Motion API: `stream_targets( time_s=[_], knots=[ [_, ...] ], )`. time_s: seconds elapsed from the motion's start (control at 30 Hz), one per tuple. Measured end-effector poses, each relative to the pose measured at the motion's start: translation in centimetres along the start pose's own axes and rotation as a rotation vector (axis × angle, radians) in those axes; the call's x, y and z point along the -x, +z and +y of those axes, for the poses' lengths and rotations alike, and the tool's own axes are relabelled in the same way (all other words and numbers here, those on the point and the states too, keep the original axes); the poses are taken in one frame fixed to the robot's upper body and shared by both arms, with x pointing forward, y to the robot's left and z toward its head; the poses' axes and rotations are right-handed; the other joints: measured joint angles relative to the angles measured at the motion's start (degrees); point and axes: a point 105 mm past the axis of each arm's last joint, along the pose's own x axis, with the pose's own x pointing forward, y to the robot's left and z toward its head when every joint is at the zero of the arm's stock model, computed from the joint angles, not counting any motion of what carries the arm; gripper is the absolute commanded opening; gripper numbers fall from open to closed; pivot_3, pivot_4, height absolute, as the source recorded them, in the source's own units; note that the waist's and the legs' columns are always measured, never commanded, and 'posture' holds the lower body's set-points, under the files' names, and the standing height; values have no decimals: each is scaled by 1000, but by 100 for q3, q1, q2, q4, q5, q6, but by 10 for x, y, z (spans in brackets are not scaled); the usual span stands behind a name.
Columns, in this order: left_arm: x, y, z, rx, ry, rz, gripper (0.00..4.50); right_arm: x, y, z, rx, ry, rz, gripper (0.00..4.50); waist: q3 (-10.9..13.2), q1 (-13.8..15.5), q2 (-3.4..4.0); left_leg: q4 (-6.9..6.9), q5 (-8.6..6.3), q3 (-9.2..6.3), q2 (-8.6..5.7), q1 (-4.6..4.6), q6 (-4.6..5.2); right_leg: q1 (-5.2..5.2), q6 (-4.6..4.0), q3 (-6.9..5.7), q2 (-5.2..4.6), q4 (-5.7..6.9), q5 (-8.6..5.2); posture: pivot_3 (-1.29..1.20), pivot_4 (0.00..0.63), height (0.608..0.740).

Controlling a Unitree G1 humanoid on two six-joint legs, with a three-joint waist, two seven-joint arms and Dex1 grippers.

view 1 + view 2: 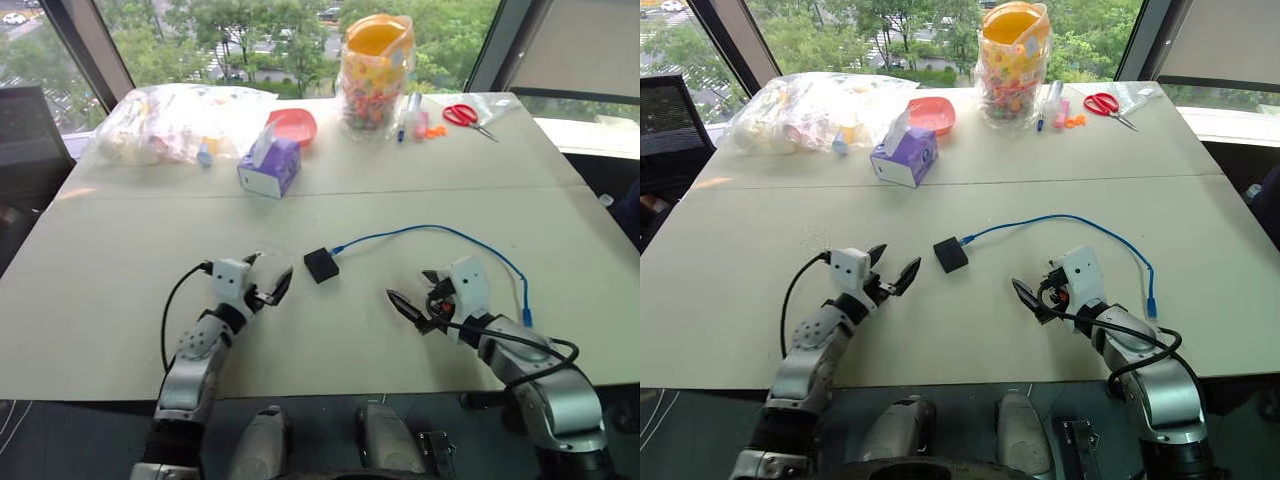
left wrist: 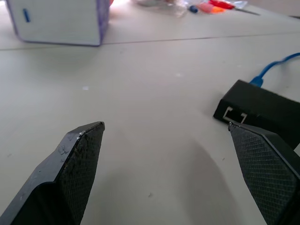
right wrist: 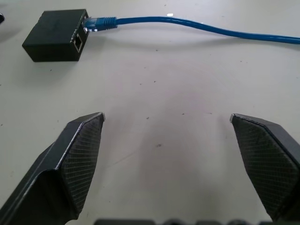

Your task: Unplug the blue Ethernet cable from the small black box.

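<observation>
The small black box (image 1: 321, 264) lies flat at the middle of the white table. The blue Ethernet cable (image 1: 432, 229) is plugged into the box's right side; in the right wrist view its plug (image 3: 101, 22) sits in a port of the box (image 3: 56, 35). From there the cable arcs right and ends in a loose plug (image 1: 527, 318) by my right wrist. My left gripper (image 1: 270, 275) stands open just left of the box, whose corner (image 2: 262, 110) lies beside one finger (image 2: 262, 159). My right gripper (image 1: 412, 292) is open and empty, a short way right of the box.
At the back stand a purple tissue box (image 1: 270, 165), a red bowl (image 1: 293, 125), a clear bag of items (image 1: 175, 120), a yellow-lidded jar (image 1: 373, 75), markers (image 1: 410, 118) and red scissors (image 1: 465, 115). The table's near edge (image 1: 330, 392) runs under both forearms.
</observation>
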Motion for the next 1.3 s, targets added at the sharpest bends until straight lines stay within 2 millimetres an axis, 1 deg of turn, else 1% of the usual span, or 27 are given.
stream_targets(
  time_s=[0.07, 0.13, 0.23, 0.27, 0.33, 0.43, 0.57, 0.77, 0.87, 0.93, 1.0, 1.1, 1.2, 1.23, 1.3],
  knots=[
    [7, 3, 5, 4, 10, 35, 4459, 1, 1, 3, -3, 27, 5, 4500, 23, 20, -19, 2, 0, 0, -1, -5, 0, -2, 0, 0, -3, -2, 0, 0, 150, 740],
    [13, 12, 5, 8, 5, 43, 4459, 2, 3, 6, 5, 52, 14, 4500, 44, 39, -29, 2, 0, -1, -3, -16, -1, -6, 0, 0, -6, -9, 1, 0, 150, 740],
    [17, 32, -1, 21, -28, 22, 4459, 2, 13, 13, 16, 101, 2, 4500, 55, 46, -35, 10, 0, -2, -6, -55, -1, -36, 0, -1, -8, -12, 3, 0, 150, 740],
    [19, 38, -3, 23, -50, 24, 4459, 2, 17, 15, 20, 119, -1, 4500, 55, 43, -34, 12, 0, -2, -7, -71, -1, -52, -20, -1, -8, -10, 18, 0, 150, 740],
    [19, 44, -5, 24, -68, 28, 4459, 2, 20, 15, 23, 131, 1, 4500, 55, 44, -34, 11, 0, -3, -8, -73, 0, -55, -21, -1, -7, -10, 18, 0, 150, 740],
    [16, 48, -7, 33, -101, 59, 4459, 3, 22, 16, 22, 168, 22, 4500, 58, 45, -36, 14, 0, -4, -8, -78, 0, -58, -22, -3, -6, -10, 18, 0, 150, 740],
    [14, 57, -9, 33, -165, 83, 4459, 6, 30, 17, 67, 210, 36, 4500, 60, 40, -38, 19, 0, -3, -9, -79, 0, -57, -22, -3, -6, -9, 18, 0, 150, 740],
    [19, 56, -9, 43, -199, 115, 4459, 8, 34, 27, 90, 270, 61, 4500, 62, 38, -40, 18, 0, -3, -8, -82, 0, -59, -22, -2, -6, -10, 18, 0, 150, 740],
    [20, 57, -8, 47, -208, 118, 4459, 7, 40, 28, 118, 290, 57, 4500, 63, 39, -41, 21, 0, -3, -8, -81, 0, -59, -22, -3, -6, -10, 19, 0, 150, 740],
    [19, 59, -8, 36, -225, 123, 4459, 2, 49, 25, 174, 317, 74, 4500, 74, 24, -34, 32, 0, 0, -8, -81, 0, -59, -26, -3, -6, -7, 22, 0, 150, 740],
    [15, 67, -8, 1, -259, 120, 4459, -4, 67, 15, 249, 319, 80, 4500, 91, 22, -37, 48, 0, 1, -8, -82, 0, -59, -24, -5, -5, 4, 23, 0, 150, 740],
    [15, 71, 1, -36, -281, 139, 4459, -10, 82, 4, 337, 332, 98, 4500, 94, 17, -40, 42, 0, 1, -7, -83, 1, -61, -29, -5, -5, 4, 25, 0, 150, 740],
    [19, 72, 11, -33, -292, 160, 4459, -19, 86, 4, 399, 385, 131, 4500, 99, 11, -43, 39, -3, 1, -7, -91, 6, -70, -21, -5, -5, 3, 24, 0, 150, 740],
    [21, 73, 13, -41, -300, 167, 4459, -26, 89, 5, 425, 416, 145, 4500, 103, 5, -43, 40, -3, 2, -7, -93, 6, -72, -15, -4, -6, 3, 27, 0, 150, 740],
    [23, 75, 14, -62, -328, 179, 4459, -39, 99, 5, 490, 462, 161, 4500, 126, -29, -38, 44, -3, 12, -7, -92, 6, -77, -16, 3, -6, 8, 29, 0, 150, 740]
  ],
)
